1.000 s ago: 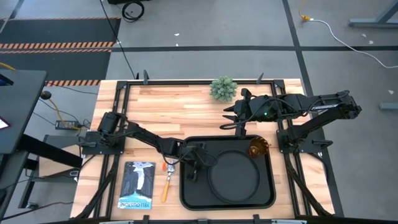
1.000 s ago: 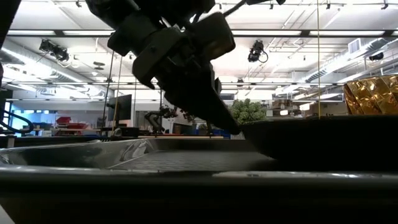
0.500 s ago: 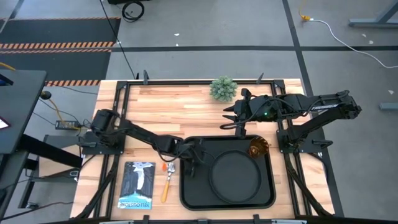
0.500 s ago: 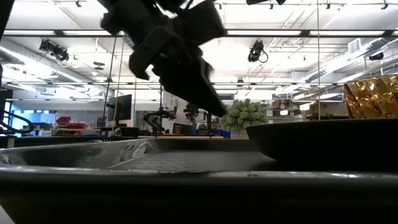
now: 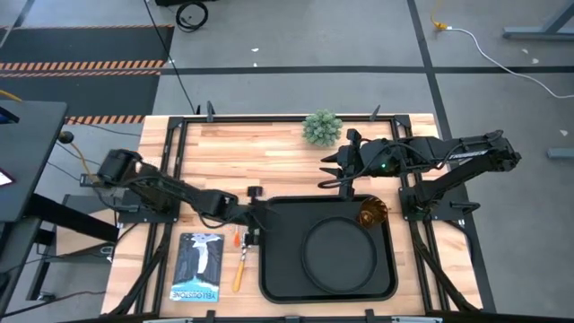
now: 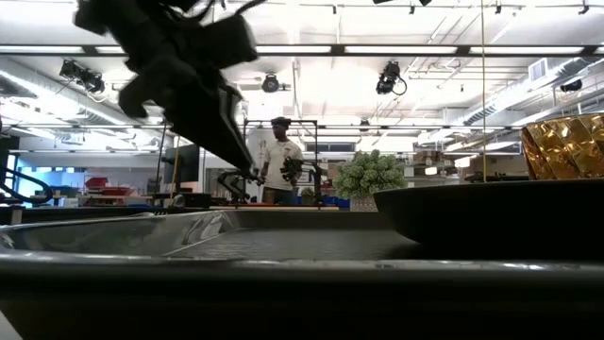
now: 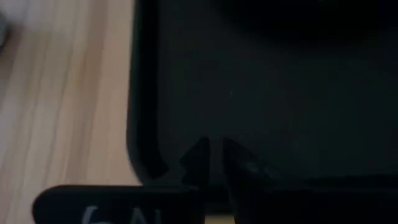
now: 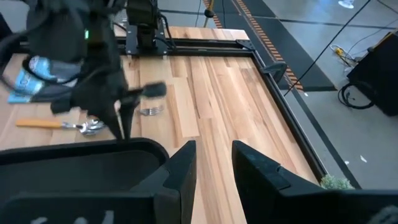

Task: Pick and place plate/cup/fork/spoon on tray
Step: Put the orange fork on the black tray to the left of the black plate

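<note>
Two of four are home: the round matte black plate (image 5: 339, 252) sits inside the large black rectangular tray (image 5: 278, 285), and the small translucent amber tumbler (image 5: 370, 215) stands in the tray's far right corner. That leaves the cutlery, so the step in hand looks like the fork pickup.

The left tool (image 5: 252, 218) hovers right at the tray's left edge, above the wooden bench (image 5: 260, 157). In the left wrist view its dark fingers (image 7: 202, 163) stand almost together with only a thin slit between them, and nothing shows in that slit. It looks empty-handed.

Just beside that tool, on the bare bench to the tray's left, lies the small fork with silver tines and a red-orange handle (image 8: 149, 111); from above its handle is partly hidden by the tool. Nearer the front edge, the spoon with a silver oval bowl and yellow-orange handle (image 5: 239, 268) lies alongside the tray, next to a blue and black booklet (image 5: 198, 266).

Next move, by my reading: the fingers must spread, drop over the fork's slim handle and pinch it flat off the wood. That's a low, thin target, easy to skid.

The right tool (image 5: 331, 168) waits over the bench behind the tray, near the small green potted plant (image 5: 322, 127), fingers (image 8: 180, 172) parted, holding nothing. A person (image 6: 279, 165) stands far off in the room.
</note>
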Available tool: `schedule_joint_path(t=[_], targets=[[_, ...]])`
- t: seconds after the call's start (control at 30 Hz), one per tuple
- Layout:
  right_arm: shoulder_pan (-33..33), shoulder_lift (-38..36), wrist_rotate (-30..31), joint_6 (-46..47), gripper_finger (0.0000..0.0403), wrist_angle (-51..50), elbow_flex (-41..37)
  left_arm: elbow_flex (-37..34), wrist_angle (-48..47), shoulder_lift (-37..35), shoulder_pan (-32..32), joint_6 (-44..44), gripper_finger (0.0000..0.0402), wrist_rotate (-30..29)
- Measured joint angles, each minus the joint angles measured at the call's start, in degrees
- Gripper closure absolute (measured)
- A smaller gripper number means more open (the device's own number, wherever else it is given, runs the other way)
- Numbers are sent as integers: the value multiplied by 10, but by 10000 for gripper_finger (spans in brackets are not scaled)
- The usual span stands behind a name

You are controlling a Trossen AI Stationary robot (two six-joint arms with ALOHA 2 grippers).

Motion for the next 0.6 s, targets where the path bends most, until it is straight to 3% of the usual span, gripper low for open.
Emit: schedule_joint_path(t=[0.23, 0.6], targets=[[1, 21, 2, -20, 293, 28, 0, -3, -113, -76, -3, -158, 350, -55], [0, 42, 10, -81, 293, 25, 0, -3, -248, -89, -5, -513, 349, -43]])
